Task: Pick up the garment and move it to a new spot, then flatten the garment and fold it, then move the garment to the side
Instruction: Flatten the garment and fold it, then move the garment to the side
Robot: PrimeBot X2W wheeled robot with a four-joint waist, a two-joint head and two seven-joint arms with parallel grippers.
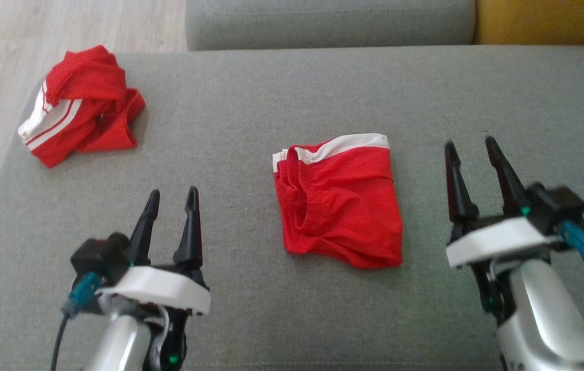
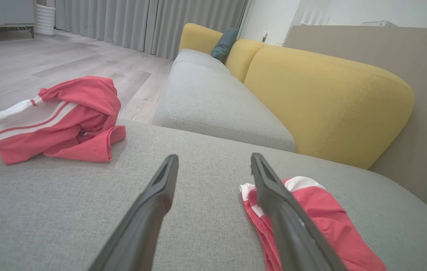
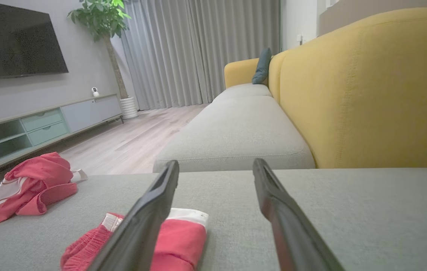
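The left tool (image 1: 173,191) hangs over the grey sofa seat (image 1: 271,103) with its two dark fingers spread wide and nothing between them. The right tool (image 1: 469,142) is spread just as wide and also holds nothing. A folded red garment (image 1: 341,201) with a white waistband lies flat on the seat between the two tools, to the right of the left tool and to the left of the right tool, touching neither. In the left wrist view it sits partly behind that tool's (image 2: 214,158) right finger, and in the right wrist view it lies under that tool's (image 3: 215,163) left finger. A crumpled red garment (image 1: 81,105) with white stripes lies in a heap ahead of the left tool and off to its left, near the seat's far left corner and well apart from the right tool. A yellow backrest (image 3: 368,94) rises ahead of the right tool, to its right.
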